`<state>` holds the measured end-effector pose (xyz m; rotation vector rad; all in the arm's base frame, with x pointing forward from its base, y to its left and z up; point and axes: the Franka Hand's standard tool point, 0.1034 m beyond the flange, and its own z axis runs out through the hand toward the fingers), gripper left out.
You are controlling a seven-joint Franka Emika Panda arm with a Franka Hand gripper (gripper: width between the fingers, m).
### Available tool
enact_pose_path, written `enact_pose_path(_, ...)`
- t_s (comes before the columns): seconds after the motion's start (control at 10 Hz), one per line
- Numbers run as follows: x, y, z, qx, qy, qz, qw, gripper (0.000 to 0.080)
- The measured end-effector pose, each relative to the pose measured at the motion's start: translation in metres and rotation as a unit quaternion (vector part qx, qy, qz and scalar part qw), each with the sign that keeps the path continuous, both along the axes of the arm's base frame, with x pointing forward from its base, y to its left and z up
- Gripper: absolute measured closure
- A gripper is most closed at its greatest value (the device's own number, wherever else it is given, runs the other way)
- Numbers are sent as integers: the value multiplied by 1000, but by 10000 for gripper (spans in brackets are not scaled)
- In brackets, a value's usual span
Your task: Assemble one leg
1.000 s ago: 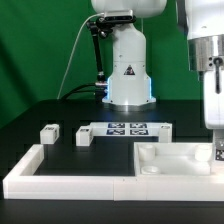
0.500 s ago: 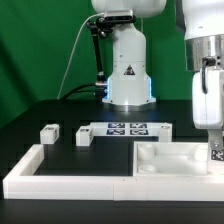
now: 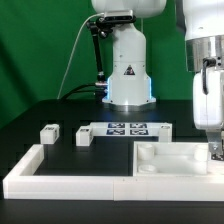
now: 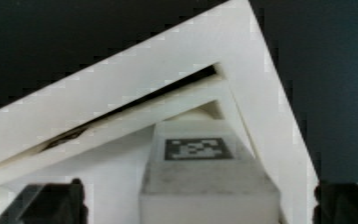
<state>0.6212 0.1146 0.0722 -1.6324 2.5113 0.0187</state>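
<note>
The gripper [image 3: 214, 150] stands at the exterior view's right edge, low over the square tabletop [image 3: 172, 160], partly cut off by the frame. In the wrist view, two dark fingertips [image 4: 51, 203] sit wide apart, one on each side of a white leg [image 4: 201, 165] bearing a small black-and-white tag; whether they touch it cannot be told. That leg stands upright in a corner of the tabletop. Three more legs [image 3: 50, 133] [image 3: 84, 136] rest on the black table [image 3: 25, 130], well apart from the gripper, beside the marker board [image 3: 128, 129]. A long white border wall [image 3: 70, 179] lies in front.
</note>
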Motion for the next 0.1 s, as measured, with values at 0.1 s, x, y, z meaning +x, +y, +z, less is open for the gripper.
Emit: enact_pose_path(0.1, 0, 0, 0, 0, 0, 0, 1000, 151)
